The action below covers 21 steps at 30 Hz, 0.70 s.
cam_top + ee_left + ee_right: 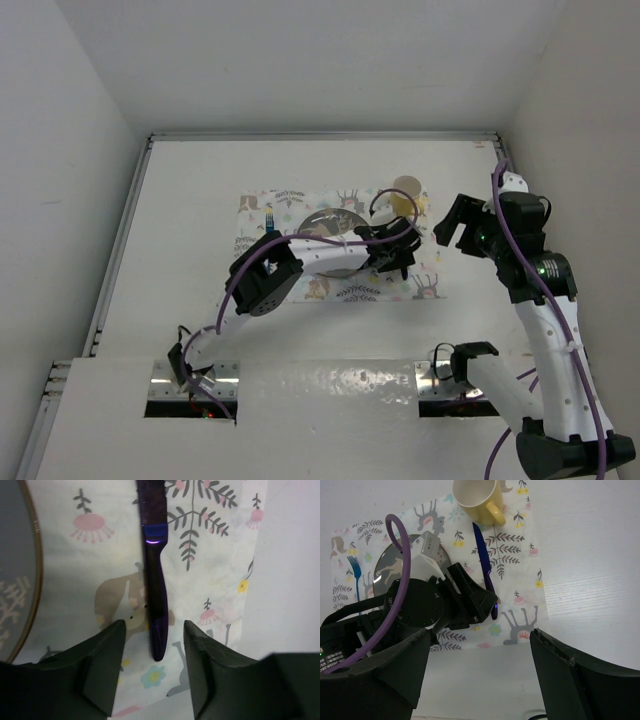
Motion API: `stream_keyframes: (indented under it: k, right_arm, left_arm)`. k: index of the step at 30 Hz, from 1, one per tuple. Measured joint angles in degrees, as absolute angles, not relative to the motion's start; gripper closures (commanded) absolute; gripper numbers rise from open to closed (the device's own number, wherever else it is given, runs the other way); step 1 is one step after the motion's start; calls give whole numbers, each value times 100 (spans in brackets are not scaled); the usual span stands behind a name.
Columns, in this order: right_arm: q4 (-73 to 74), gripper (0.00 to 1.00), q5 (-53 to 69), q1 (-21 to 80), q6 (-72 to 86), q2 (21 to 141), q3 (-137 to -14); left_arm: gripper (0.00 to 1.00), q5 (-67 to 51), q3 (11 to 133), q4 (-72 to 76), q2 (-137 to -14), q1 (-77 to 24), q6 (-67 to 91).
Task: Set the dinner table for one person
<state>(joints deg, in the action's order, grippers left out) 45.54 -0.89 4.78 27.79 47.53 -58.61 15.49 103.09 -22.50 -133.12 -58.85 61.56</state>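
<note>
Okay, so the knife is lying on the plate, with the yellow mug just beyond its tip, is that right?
Not quite. The knife lies on the mat beside the plate, not on it, as the right wrist view shows. The yellow mug does sit just beyond its tip.

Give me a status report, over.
Left gripper open astride knife. Right gripper open, empty. Dinner table: plate, fork, mug on mat. Nothing blocking.

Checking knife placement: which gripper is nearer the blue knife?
Left. The left gripper hangs open over one end of the knife; the right gripper hovers beyond the right edge of the mat.
</note>
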Motion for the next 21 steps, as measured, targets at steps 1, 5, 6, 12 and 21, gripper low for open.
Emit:
stream_keyframes:
  k: [1,5,6,12,21]
  right_arm:
    - [4556,20,-86,480,2773,4748,-5861]
    - [4569,19,-84,504,2746,4683,-5887]
    - [4569,19,-82,504,2742,4663,-5916]
    - [4560,18,-82,504,2714,4536,-6088]
    - [4458,1,-202,504,2484,3999,-5752]
  left_arm:
    - [47,1577,10300,-2351,-13268,-5894,6149]
    - [41,1758,10149,-2709,-12951,-5907,6051]
    - [39,1811,10044,-2775,-12792,-5907,6014]
    - [27,2320,9317,-3321,-11303,-5911,5594]
    - [14,3151,8211,-4093,-8350,-5741,4622]
